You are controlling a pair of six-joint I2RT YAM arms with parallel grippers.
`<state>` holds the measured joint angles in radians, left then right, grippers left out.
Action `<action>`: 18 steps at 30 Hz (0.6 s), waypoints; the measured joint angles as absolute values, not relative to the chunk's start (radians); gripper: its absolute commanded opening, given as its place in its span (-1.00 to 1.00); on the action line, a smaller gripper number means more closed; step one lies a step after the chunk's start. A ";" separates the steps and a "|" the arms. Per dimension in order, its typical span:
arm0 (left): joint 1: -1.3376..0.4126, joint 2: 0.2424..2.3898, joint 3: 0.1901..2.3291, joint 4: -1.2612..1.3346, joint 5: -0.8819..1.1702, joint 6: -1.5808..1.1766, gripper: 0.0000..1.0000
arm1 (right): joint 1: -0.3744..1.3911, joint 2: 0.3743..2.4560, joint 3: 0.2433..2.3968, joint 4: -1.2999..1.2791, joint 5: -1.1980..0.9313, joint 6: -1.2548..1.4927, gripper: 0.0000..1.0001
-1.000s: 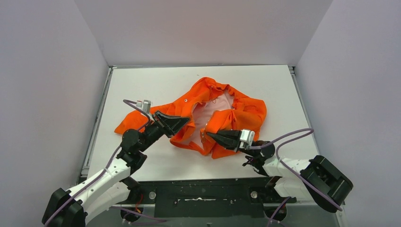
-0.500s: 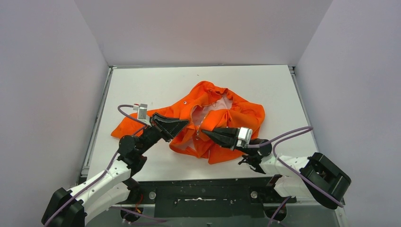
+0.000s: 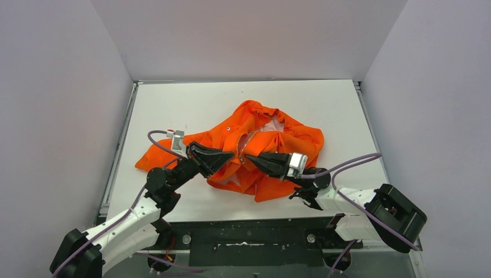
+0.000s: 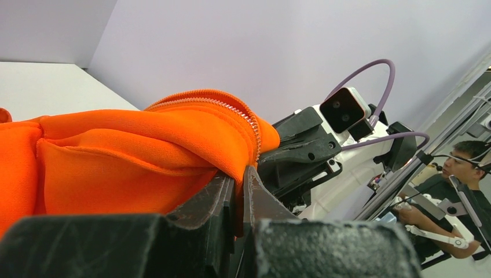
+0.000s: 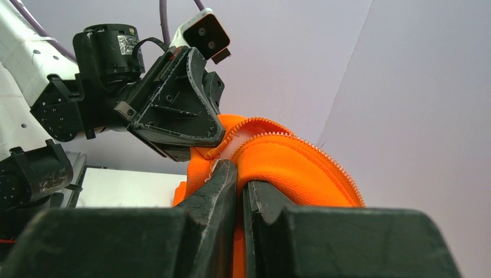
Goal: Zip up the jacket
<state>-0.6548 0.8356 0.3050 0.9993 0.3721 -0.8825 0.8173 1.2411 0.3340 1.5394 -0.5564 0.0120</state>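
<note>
The orange jacket [image 3: 263, 142] lies crumpled in the middle of the white table, front open, with a little pale lining showing. My left gripper [image 3: 233, 156] is shut on the jacket's left zipper edge [image 4: 255, 136]. My right gripper [image 3: 248, 157] is shut on the right zipper edge [image 5: 312, 147]. The two gripper tips are almost touching and hold both edges lifted off the table. In the left wrist view orange fabric [image 4: 145, 145] is pinched between the jaws. In the right wrist view orange fabric [image 5: 289, 162] is pinched too. The zipper slider does not show.
The white table [image 3: 173, 104] is walled by plain panels on three sides. A jacket sleeve [image 3: 151, 157] spreads left under my left arm. Purple cables loop off both wrists. The black base rail [image 3: 249, 237] runs along the near edge.
Both grippers moved toward each other with the zipper edges, closing the gap between the tips. The jacket front bunched up and most of the pale lining got covered.
</note>
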 measured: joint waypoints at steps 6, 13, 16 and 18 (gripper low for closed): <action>-0.655 0.824 0.301 0.993 0.366 -0.870 -1.00 | 0.826 1.242 0.335 1.540 -0.558 0.012 -1.00; -0.656 0.797 0.286 0.985 0.332 -0.852 -1.00 | 0.833 1.242 0.335 1.540 -0.558 0.012 -1.00; -0.656 0.798 0.286 0.983 0.326 -0.852 -1.00 | 0.838 1.242 0.335 1.540 -0.557 0.012 -1.00; -0.656 0.799 0.286 0.983 0.323 -0.852 -1.00 | 0.841 1.242 0.335 1.540 -0.557 0.012 -1.00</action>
